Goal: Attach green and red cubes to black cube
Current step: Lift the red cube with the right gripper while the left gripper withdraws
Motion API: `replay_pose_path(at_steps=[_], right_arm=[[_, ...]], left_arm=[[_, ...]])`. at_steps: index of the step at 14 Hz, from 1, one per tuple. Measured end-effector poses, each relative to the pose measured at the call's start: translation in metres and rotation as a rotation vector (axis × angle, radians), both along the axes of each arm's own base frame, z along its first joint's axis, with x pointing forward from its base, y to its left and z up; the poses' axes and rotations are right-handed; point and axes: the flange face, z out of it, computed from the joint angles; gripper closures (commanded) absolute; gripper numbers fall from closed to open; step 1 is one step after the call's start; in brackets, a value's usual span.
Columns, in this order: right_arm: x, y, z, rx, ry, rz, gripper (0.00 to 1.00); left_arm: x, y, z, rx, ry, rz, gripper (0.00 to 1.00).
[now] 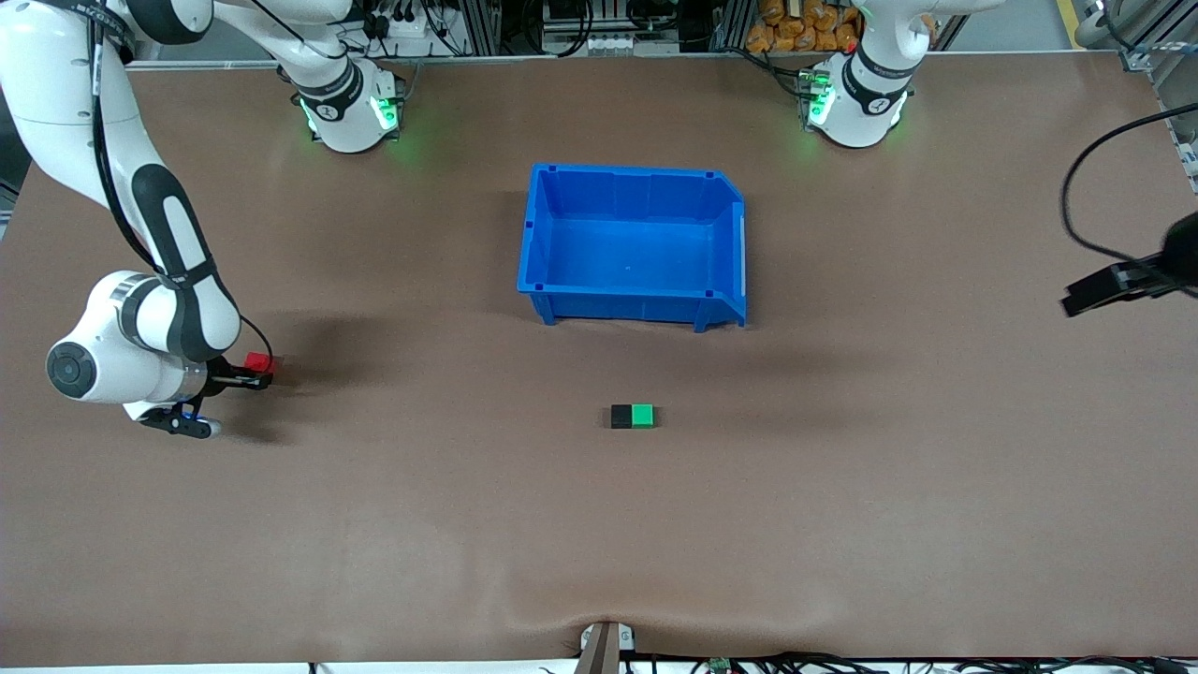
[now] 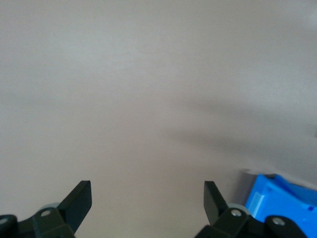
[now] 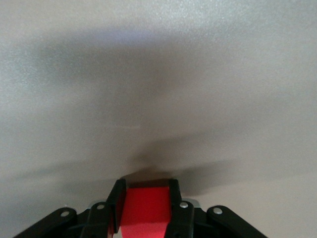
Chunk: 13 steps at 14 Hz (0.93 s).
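Brown matte tabletop carries a glossy blue plastic bin; nearer the camera sit a small matte black cube and bright green cube, touching. Toward the right arm's end, the right gripper is clamped on the small red cube by opposite flat faces; it looks light, rigid and easily pinched. Off at its own end, the left gripper waits spread wide and empty

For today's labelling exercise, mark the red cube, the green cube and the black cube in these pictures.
red cube (image 3: 146, 208): right wrist view, its face showing between the right gripper's fingers.
green cube (image 1: 642, 414): front view, its top face.
black cube (image 1: 621, 415): front view, its top face, touching the green cube.
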Motion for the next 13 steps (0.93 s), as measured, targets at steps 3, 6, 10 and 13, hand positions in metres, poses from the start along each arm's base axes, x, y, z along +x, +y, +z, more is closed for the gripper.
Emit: replay_pose_path(at_steps=[3, 6, 10, 13], right_arm=[[-0.001, 0.000, -0.001, -0.007, 0.013, -0.040, 1.00], [-0.002, 0.001, 0.000, -0.018, 0.022, -0.089, 1.00], [-0.001, 0.003, 0.000, -0.042, 0.028, -0.185, 1.00], [0.000, 0.006, 0.002, -0.056, 0.041, -0.247, 1.00]], left_arm=[[-0.008, 0.020, 0.013, 0.001, -0.015, -0.039, 0.00], [-0.016, 0.009, 0.025, -0.002, -0.018, -0.063, 0.00], [-0.034, -0.020, 0.041, -0.057, -0.028, -0.106, 0.00], [-0.058, -0.035, 0.038, -0.076, -0.057, -0.131, 0.00]])
